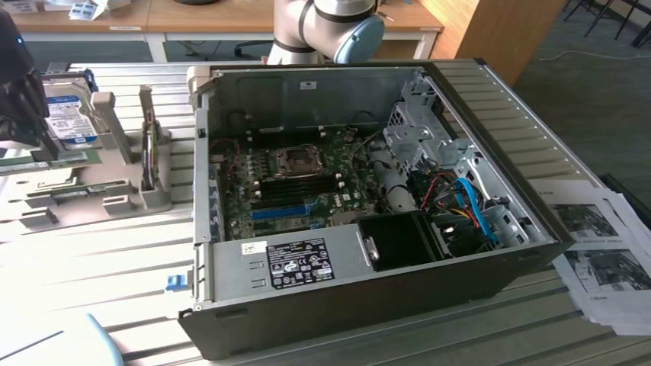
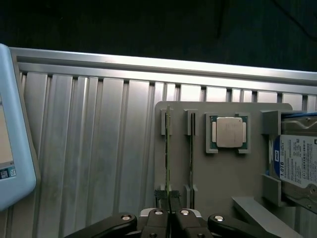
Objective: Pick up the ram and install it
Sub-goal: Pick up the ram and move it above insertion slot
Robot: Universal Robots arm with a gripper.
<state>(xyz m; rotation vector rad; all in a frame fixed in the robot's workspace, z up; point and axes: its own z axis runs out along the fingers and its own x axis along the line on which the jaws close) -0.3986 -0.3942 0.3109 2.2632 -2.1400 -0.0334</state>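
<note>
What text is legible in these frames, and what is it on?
"1.0TB": seems to read so, sideways on the blue edge of the hard drive label; the label's other print is too small to read.
Sticker inside the computer case: too small to read.
Printed sheets beside the case: too blurred to read.

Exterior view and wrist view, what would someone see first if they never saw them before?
In the exterior view, the big open computer case sits in the middle, its green motherboard bare inside. In the wrist view, the gripper pinches the end of the ram, which is lifted clear above a grey holder, with a shiny silver processor chip in the same holder.
</note>
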